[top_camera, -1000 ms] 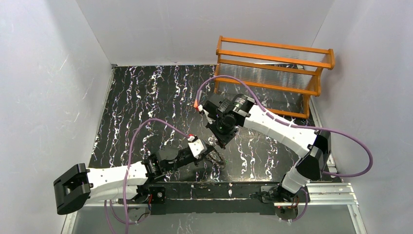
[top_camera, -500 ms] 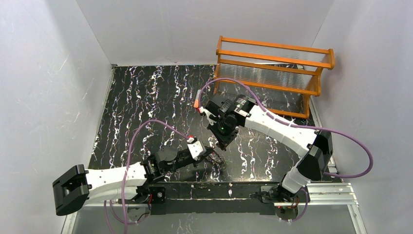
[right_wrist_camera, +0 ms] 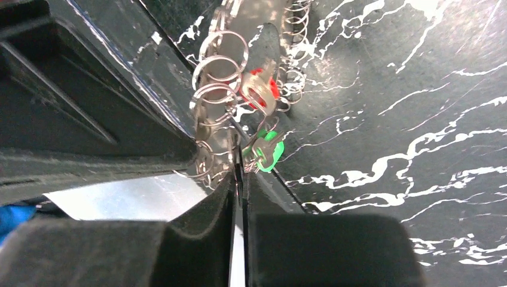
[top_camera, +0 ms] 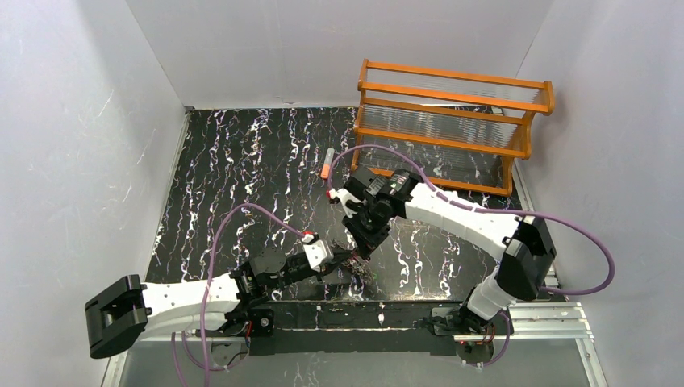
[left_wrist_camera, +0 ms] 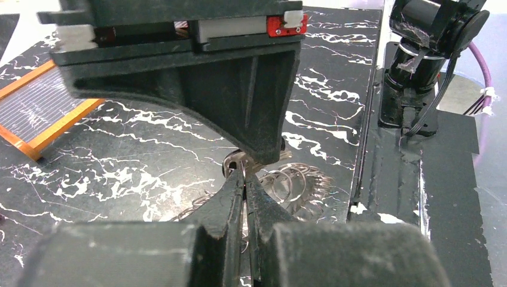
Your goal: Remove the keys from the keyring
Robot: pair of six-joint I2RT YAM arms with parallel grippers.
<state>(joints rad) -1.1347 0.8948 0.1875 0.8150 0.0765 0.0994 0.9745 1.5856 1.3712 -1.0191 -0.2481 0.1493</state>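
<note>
The keyring hangs from my left gripper near the table's front edge as a bundle of small wire rings and a jagged metal rim. It also shows in the left wrist view and the right wrist view. A green key and a red key hang on it; I cannot make out the dark-and-white key. My left gripper is shut on the keyring's wire. My right gripper reaches down from behind and is just starting to open at the keyring beside the green key.
An orange-and-grey tube lies on the black marbled table behind the grippers. The orange wooden rack stands at the back right. The black front rail runs just in front of the keyring. White walls enclose the table.
My right gripper has come down and forward onto the keyring. My left gripper has shifted slightly toward the front edge with the keyring. The orange-and-grey tube is now uncovered.
</note>
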